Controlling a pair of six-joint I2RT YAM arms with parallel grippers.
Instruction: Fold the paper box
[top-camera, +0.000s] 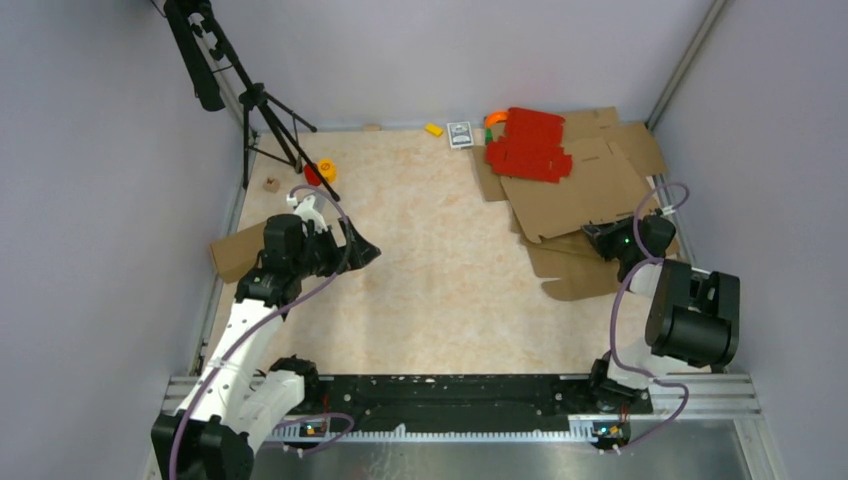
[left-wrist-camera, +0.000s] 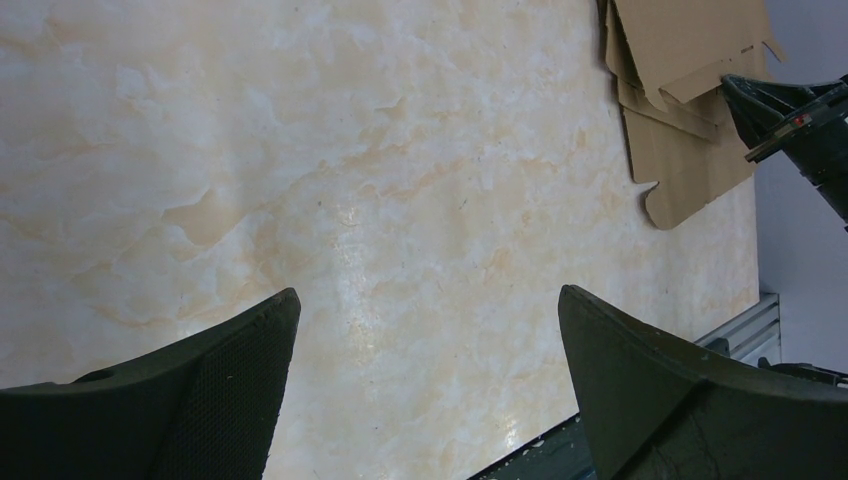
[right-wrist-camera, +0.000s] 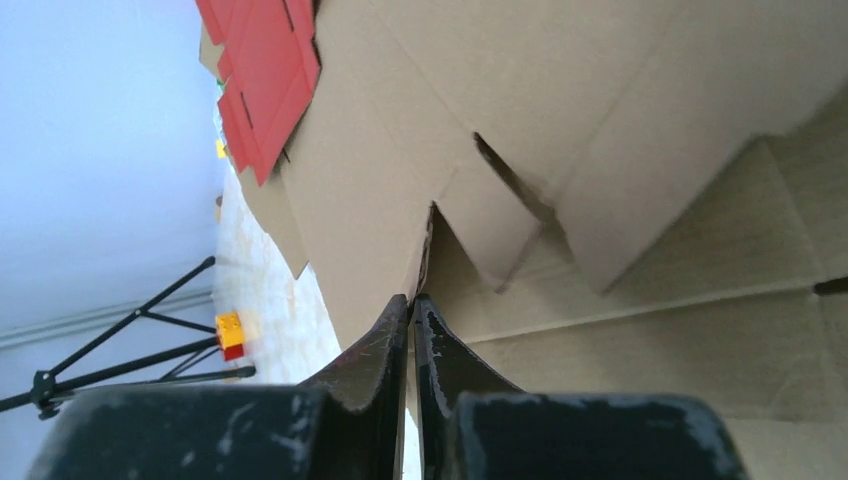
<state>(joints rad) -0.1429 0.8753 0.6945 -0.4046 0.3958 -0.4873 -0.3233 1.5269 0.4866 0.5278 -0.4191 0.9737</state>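
Observation:
The paper box (top-camera: 580, 190) lies flat and unfolded at the back right of the table, a plain brown die-cut sheet on top of other brown sheets. My right gripper (top-camera: 603, 236) is at its near edge. In the right wrist view the fingers (right-wrist-camera: 412, 298) are pinched together on a thin edge of the brown sheet (right-wrist-camera: 400, 150), which rises a little off the sheet under it. My left gripper (top-camera: 365, 250) hangs over bare table at the left, open, with nothing between its fingers (left-wrist-camera: 425, 300). The left wrist view shows the cardboard (left-wrist-camera: 690, 150) and the right gripper (left-wrist-camera: 760, 100) far off.
A red die-cut sheet (top-camera: 525, 145) lies on the brown pile at the back. More brown sheets (top-camera: 580, 275) stick out beneath. A tripod (top-camera: 270, 120) stands back left, with a yellow-red brick (top-camera: 322, 170) by its leg. Another brown piece (top-camera: 235, 250) lies under the left arm.

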